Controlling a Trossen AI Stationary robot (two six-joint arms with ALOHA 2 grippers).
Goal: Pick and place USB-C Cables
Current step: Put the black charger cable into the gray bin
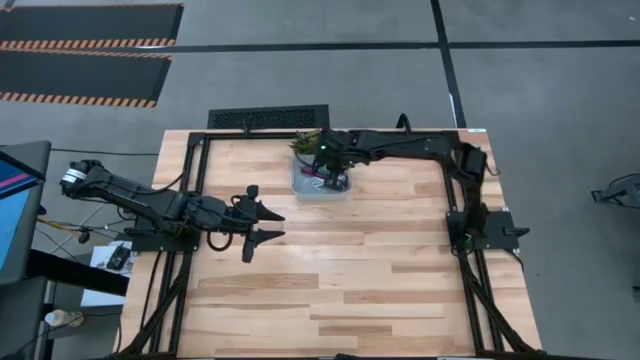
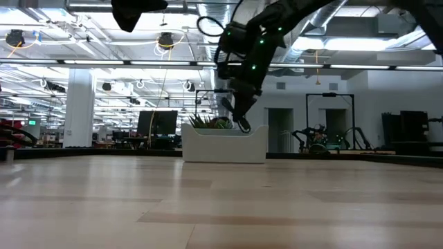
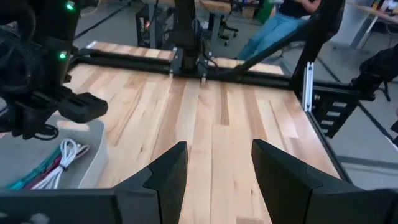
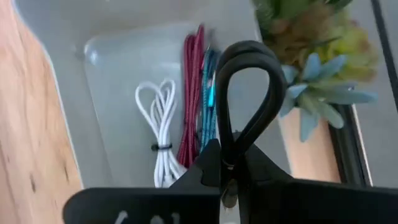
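Note:
My right gripper (image 4: pixel 230 168) is over the clear bin (image 1: pixel 318 188) at the table's far side, shut on the black USB-C cable (image 4: pixel 249 51). The white cable (image 4: pixel 158 130), the maroon cable (image 4: pixel 191 99) and the teal cable (image 4: pixel 208 106) lie side by side on the bin's floor (image 4: pixel 118 74). In the low view that gripper (image 2: pixel 241 121) points down at the bin's rim (image 2: pixel 225 146). My left gripper (image 1: pixel 268 226) waits open over the table's left half, away from the bin; its wrist view shows the bin (image 3: pixel 87 155) with cables inside. My right gripper pinches the black cable bundle between its two fingers, near one end of the loop (image 4: pixel 231 146), coming from above and pointing down. The rest of the loop sticks out past the fingertips over the bin. Whether it touches the bin's floor, I cannot tell.
A small green potted plant (image 4: pixel 311 56) stands right behind the bin at the far edge (image 1: pixel 305 140). Black frame rails (image 1: pixel 200 190) run along the table's left, right and far sides. Bare wood (image 1: pixel 340 280) fills the near half.

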